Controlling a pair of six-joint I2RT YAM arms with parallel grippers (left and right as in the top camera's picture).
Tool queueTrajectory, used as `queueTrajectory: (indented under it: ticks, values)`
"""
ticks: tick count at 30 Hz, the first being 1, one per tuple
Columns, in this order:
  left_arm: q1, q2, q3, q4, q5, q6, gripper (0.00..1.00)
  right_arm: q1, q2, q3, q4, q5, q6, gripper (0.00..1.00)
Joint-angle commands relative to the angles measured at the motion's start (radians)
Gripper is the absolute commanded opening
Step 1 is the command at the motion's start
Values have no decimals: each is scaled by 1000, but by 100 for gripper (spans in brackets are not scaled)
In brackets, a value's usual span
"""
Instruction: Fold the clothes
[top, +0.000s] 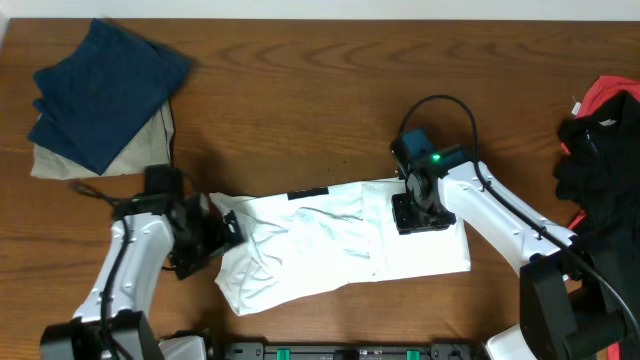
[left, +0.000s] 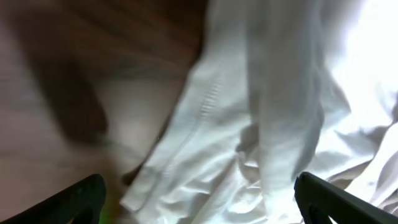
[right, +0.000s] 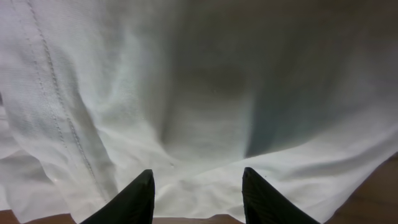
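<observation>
One wide wooden desk (top: 300, 90) fills my overhead feed, and the biggest thing on it is the white T-shirt (top: 330, 245), lying near the front edge between the two arms as a long, rumpled band, smoother at its right end and bunched at its left. Off at the far left corner a navy folded garment (top: 105, 90) sits on top of a beige folded garment (top: 145, 150), well apart from the shirt; a black and red heap (top: 600, 170) lies at the right edge. The right claw (right: 198, 196) is over the flat right part of the shirt, its fingers parted a moderate way with cloth under them and nothing pinched; I cannot tell if they touch the cloth. The left claw (left: 205, 193) hangs at the crumpled left end, spread wide and holding nothing. I judge the fabric light, thin and limp: it will sag, drag and wrinkle rather than hold a shape, and a single layer may slip out of a shallow pinch. The stitched hem (left: 208, 102) showing on my left wrist view looks the firmest spot, so I would take hold there, at an edge or corner.
</observation>
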Motion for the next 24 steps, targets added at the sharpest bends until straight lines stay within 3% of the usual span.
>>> queueTrajectory:
  ticks: [1,11,15,20,21,24]
  values:
    - [-56,40,-22,30,21,43,98,-9,-5,13,1,13,21,44]
    - [-141,199,-48,83,48,35,96,-9,-5,13,-3,14,20,44]
    - [-154,203,-48,83,108,35,52,-9,-5,13,-3,14,20,44]
    - [-153,203,-37,86,91,36,19,-9,-5,13,-7,37,20,44]
    - [-153,201,-30,83,79,36,8,-9,-5,13,-10,54,21,44]
    - [-144,200,26,53,14,35,6,-20,-5,13,-15,99,21,45]
